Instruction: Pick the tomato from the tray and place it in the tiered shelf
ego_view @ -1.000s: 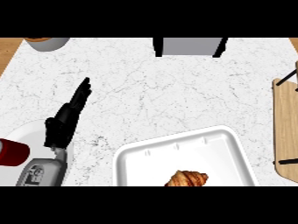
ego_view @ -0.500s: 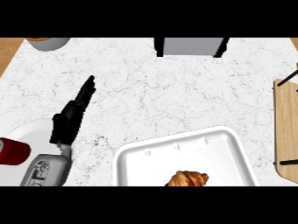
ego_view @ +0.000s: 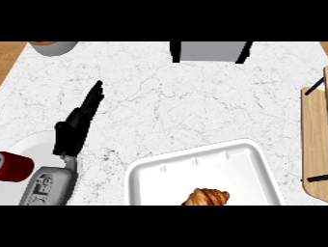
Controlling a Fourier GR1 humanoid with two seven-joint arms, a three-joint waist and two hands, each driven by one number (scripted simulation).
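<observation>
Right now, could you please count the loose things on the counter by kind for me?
Tray: 1
Croissant: 1
Can: 1
Plate: 1
Bowl: 1
Wooden shelf: 1
Grey and black box: 1
Total: 7. No tomato shows.

Left hand [ego_view: 78, 123] sits slightly farther right and up the marble counter [ego_view: 195, 106] than a second ago; fingertips now reach nearer the counter's middle. Fingers straight, edge-on, as before in shape. Grey forearm [ego_view: 49, 185] shows more of itself at the lower left, beside the red can [ego_view: 6, 166].
</observation>
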